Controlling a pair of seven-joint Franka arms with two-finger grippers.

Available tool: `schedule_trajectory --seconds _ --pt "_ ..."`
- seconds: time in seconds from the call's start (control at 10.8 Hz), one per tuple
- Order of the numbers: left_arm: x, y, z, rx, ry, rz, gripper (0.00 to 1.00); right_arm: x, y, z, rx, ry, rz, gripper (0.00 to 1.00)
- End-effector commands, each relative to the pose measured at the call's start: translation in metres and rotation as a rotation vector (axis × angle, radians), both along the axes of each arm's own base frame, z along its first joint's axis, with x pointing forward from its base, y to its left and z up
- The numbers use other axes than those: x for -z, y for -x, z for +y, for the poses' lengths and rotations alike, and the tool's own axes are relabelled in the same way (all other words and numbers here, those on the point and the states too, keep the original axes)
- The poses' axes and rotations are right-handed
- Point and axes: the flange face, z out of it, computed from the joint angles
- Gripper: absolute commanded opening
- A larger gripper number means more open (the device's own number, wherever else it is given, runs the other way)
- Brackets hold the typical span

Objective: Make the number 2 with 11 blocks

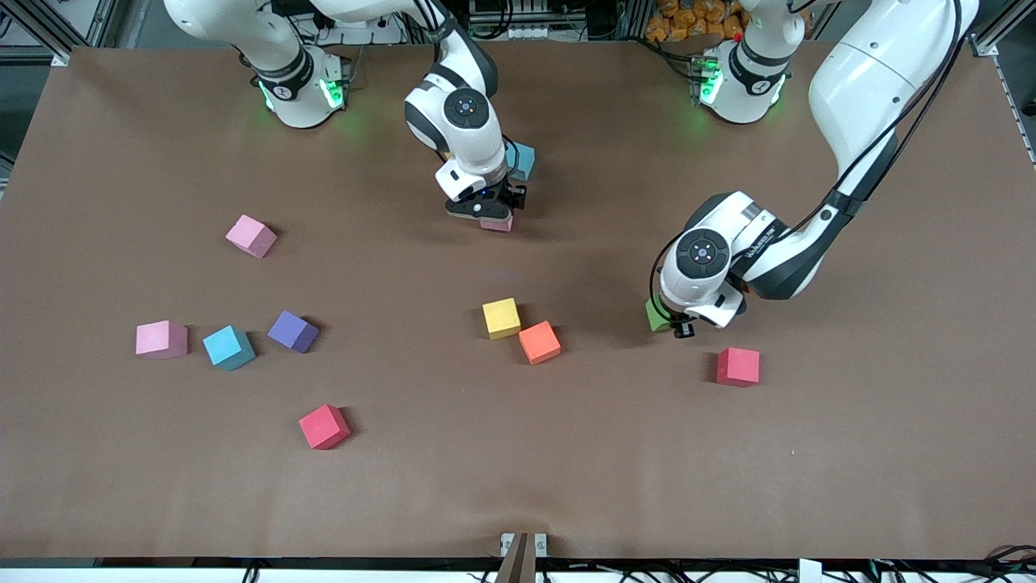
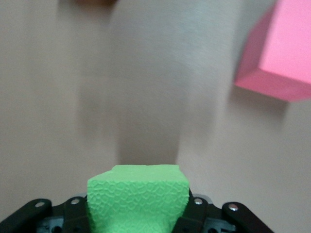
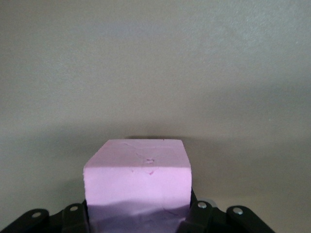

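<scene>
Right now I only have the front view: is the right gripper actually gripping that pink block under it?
Observer: Yes. In the right wrist view the pink block sits clamped between the fingers of the right gripper.
Operator: And the left one, on the green?
Observer: Same there: the left gripper has the green block between its fingers.
Operator: Any damage on either?
Observer: The pink block's top face has a small nick; the green block shows only a fine crackled texture.
</scene>
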Motion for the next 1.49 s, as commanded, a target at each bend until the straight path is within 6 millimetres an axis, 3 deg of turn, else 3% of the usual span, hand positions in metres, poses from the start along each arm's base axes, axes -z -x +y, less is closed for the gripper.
schedule_trajectory --seconds 0.0,0.37,0.84,1.4 --pt "-0.015 -0.003 -0.007 0.16 0.009 -0.008 0.0 0.005 0.009 0.01 0.01 0.0 0.01 0.26" --pt "-0.024 -0.003 -0.019 0.326 0.03 -0.003 0.0 0.009 0.027 0.022 -0.026 0.009 0.017 0.26" --pt "-0.035 -0.018 -0.019 0.547 0.05 -0.005 0.0 0.014 0.05 0.034 -0.07 0.013 0.02 0.26" --pt "-0.03 -0.018 -0.022 0.577 0.054 0.005 0.0 0.016 0.064 0.042 -0.1 0.014 0.018 0.26"
